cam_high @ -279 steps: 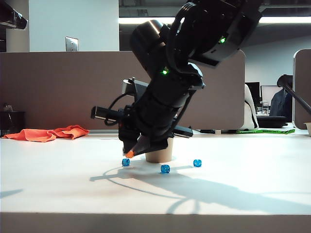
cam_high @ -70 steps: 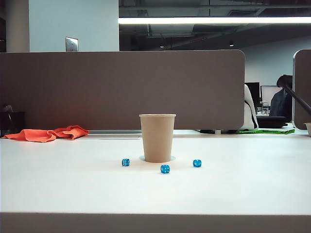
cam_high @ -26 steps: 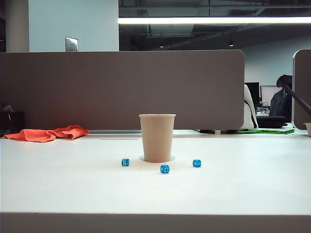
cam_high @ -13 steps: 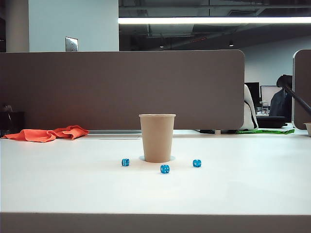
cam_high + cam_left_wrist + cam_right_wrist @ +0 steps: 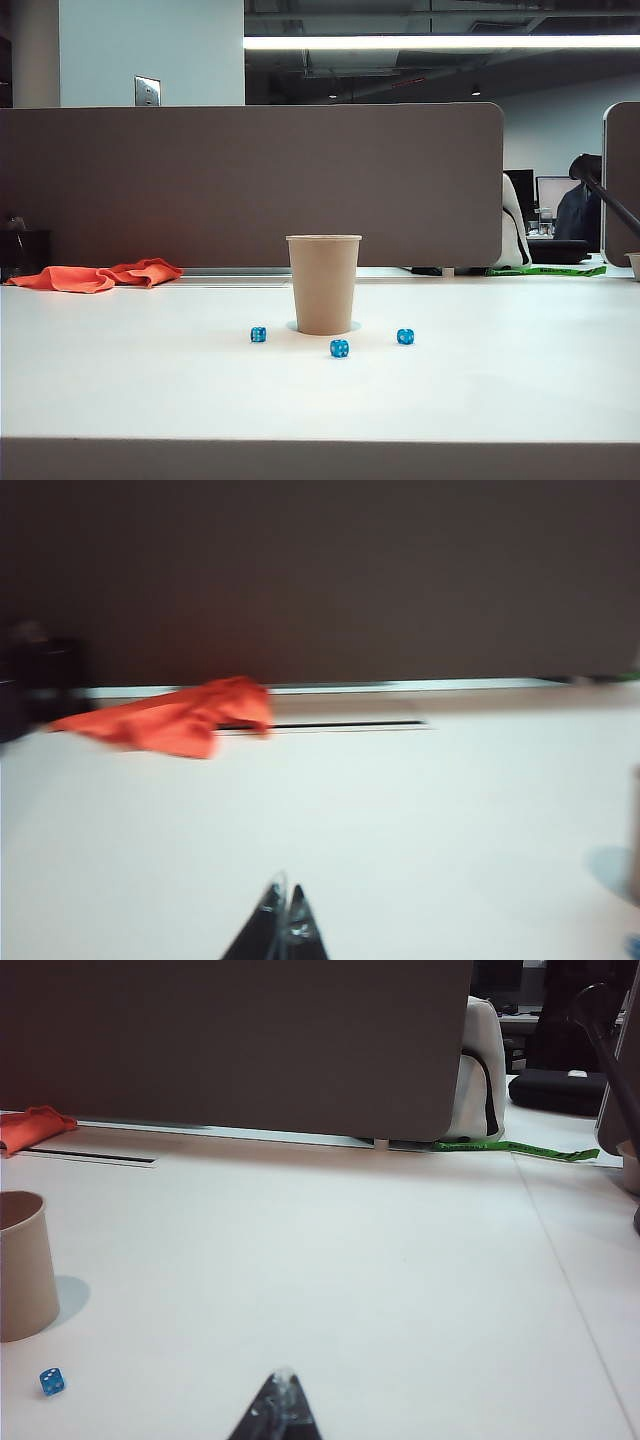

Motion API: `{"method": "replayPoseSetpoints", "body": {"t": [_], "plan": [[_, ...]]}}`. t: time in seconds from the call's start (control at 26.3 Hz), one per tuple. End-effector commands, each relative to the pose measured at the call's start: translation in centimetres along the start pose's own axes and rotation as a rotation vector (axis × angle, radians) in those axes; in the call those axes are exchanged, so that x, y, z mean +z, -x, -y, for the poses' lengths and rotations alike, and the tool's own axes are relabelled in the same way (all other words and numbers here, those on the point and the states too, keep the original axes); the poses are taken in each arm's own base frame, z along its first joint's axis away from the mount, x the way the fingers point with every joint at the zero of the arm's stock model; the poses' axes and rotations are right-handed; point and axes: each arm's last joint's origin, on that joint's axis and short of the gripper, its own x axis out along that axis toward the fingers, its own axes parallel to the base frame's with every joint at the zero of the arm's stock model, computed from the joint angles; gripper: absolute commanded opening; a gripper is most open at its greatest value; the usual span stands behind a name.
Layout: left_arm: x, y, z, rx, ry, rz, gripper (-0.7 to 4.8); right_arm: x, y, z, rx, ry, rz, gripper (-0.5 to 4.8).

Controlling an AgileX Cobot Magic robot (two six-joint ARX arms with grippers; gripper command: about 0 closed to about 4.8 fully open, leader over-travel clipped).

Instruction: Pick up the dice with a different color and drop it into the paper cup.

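Three blue dice sit on the white table [image 5: 520, 380] around the paper cup [image 5: 323, 284]: left die [image 5: 258, 335] just left of the cup base, middle die [image 5: 340, 348] nearer the camera & a bit right of centre, right die [image 5: 405, 337] off to the cup's right. None touches the cup. Cup stands upright, roughly mid-table, small shadow ring at its base. The dice with a different color isn't visible anywhere on the table; can't tell from these views whether it's inside the cup, since the opening isn't seen from above.

No arm shows in the exterior view. Left gripper [image 5: 283, 915] appears only in its wrist view, blurred, tips pressed together w/ nothing between them, well above bare table on the left side. Orange cloth [image 5: 170, 717] lies far-left by the grey partition [image 5: 250, 180]; cup edge just shows at that frame's border.

Right gripper [image 5: 281, 1400] likewise only in its wrist view: tips clenched to a point, holding nothing, over bare table on the right side. From there the cup [image 5: 24, 1265] & one blue die [image 5: 52, 1381] near its base show, well apart from the tips. Green strip [image 5: 515, 1147] lies far-right past the partition end.
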Motion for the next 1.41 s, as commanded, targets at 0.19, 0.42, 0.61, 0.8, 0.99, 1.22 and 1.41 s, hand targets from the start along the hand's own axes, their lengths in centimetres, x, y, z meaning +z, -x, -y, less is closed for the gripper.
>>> {"method": "replayPoseSetpoints", "body": {"t": [0.19, 0.42, 0.61, 0.8, 0.99, 1.22, 1.41], "plan": [[0.40, 0.02, -0.21, 0.068, 0.009, 0.034, -0.06, 0.08, 0.00, 0.20, -0.068, 0.002, 0.012, -0.05], [0.37, 0.01, -0.17, 0.052, 0.010, 0.030, -0.06, 0.01, 0.01, 0.28, -0.097, 0.000, 0.005, -0.05], [0.33, 0.01, -0.17, 0.053, 0.010, 0.027, -0.06, -0.22, 0.01, 0.29, -0.100, -0.033, -0.017, -0.05], [0.19, 0.01, -0.17, 0.053, 0.010, 0.012, -0.06, -0.22, 0.01, 0.29, -0.100, -0.033, -0.017, -0.05], [-0.15, 0.01, -0.16, 0.052, 0.012, -0.023, -0.06, -0.22, 0.01, 0.29, -0.100, -0.033, -0.017, -0.05], [-0.17, 0.01, -0.16, 0.052, 0.012, -0.025, -0.06, -0.22, 0.01, 0.29, -0.099, -0.033, -0.017, -0.05], [-0.17, 0.01, -0.16, 0.052, 0.012, -0.025, -0.06, -0.22, 0.01, 0.29, -0.099, -0.033, -0.017, -0.05]]}}
